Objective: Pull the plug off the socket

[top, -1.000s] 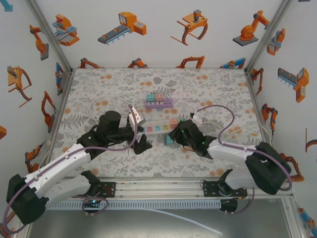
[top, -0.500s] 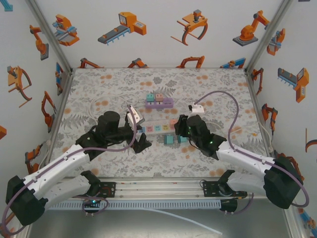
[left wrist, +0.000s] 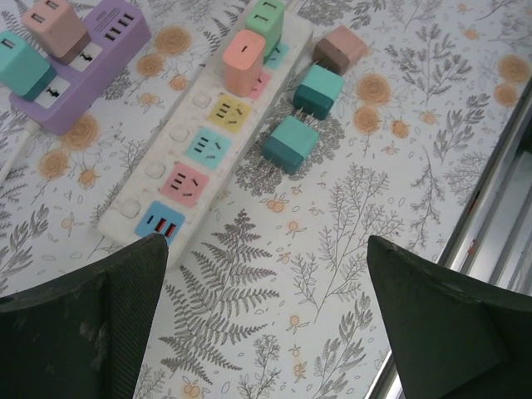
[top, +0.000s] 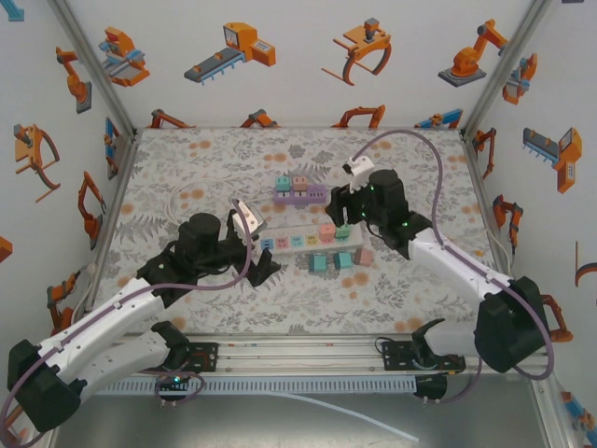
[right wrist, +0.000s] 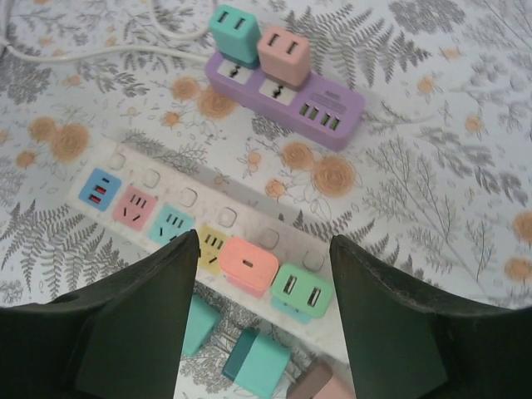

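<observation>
A white power strip (top: 297, 241) lies mid-table with a salmon plug (right wrist: 248, 263) and a green plug (right wrist: 301, 290) seated in its right-end sockets. My right gripper (right wrist: 264, 241) hovers open above the strip, its fingers straddling these two plugs from above without touching them; the top view has it (top: 339, 217) just behind the strip. My left gripper (left wrist: 266, 249) is open over bare table at the strip's left end, one fingertip (left wrist: 154, 249) near the blue USB socket. The left wrist view also has the salmon plug (left wrist: 243, 60) and the green plug (left wrist: 265, 17).
Two loose teal plugs (top: 318, 263) (top: 343, 259) and a pink-brown one (top: 366, 256) lie just in front of the strip. A purple strip (top: 300, 194) behind it carries a teal plug (right wrist: 234, 32) and a salmon plug (right wrist: 283, 54). A white cord (right wrist: 100, 56) runs off left.
My right gripper has swung from the near side of the strip up and back to hover over its plugged end, uncovering the loose plugs. The left gripper has barely shifted.
</observation>
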### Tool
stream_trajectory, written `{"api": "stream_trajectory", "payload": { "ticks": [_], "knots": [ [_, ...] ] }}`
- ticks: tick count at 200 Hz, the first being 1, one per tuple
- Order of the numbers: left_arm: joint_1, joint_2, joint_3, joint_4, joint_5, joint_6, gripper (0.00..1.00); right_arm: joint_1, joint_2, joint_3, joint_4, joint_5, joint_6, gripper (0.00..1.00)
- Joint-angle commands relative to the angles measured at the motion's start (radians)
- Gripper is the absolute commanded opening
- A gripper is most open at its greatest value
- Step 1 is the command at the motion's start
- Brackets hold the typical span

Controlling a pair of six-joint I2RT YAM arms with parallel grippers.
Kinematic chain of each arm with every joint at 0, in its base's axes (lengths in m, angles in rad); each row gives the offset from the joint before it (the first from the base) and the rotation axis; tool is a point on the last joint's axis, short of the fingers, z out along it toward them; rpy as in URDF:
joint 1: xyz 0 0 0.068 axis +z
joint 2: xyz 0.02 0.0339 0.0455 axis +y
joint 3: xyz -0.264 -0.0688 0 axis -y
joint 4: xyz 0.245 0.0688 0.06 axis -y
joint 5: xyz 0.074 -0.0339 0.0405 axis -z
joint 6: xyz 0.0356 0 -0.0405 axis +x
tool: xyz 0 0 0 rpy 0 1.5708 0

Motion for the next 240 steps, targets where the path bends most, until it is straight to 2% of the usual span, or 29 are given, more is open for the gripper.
{"api": "stream_trajectory", "payload": {
  "ticks": [1,39,81,114,139,163,184,206,240],
  "knots": [
    [-0.005,-0.011,-0.007,-0.007,-0.082,-0.011,0.97,-0.026,0.08,0.138,-0.199,-0.219,-0.2,0.61],
    [-0.003,-0.006,-0.017,-0.006,-0.282,-0.103,0.97,-0.026,0.242,0.339,-0.503,-0.225,-0.404,0.62],
    [0.0,0.013,-0.024,-0.011,-0.344,-0.134,0.97,-0.002,0.338,0.433,-0.658,-0.198,-0.557,0.67],
    [0.004,0.026,-0.015,-0.016,-0.388,-0.141,0.97,0.03,0.388,0.468,-0.701,-0.173,-0.64,0.72],
    [0.006,0.036,-0.014,-0.022,-0.397,-0.155,0.97,0.04,0.426,0.497,-0.734,-0.177,-0.681,0.73],
    [0.009,0.043,-0.018,-0.02,-0.395,-0.173,0.97,0.065,0.46,0.512,-0.747,-0.121,-0.735,0.73],
    [0.017,0.067,-0.01,-0.021,-0.406,-0.203,0.97,0.086,0.488,0.528,-0.749,-0.087,-0.763,0.7],
    [0.023,0.099,-0.014,-0.004,-0.438,-0.256,0.97,0.089,0.51,0.538,-0.754,-0.105,-0.791,0.65],
    [0.051,0.176,0.003,0.016,-0.404,-0.324,0.97,0.104,0.529,0.531,-0.767,-0.108,-0.864,0.6]
  ]
}}
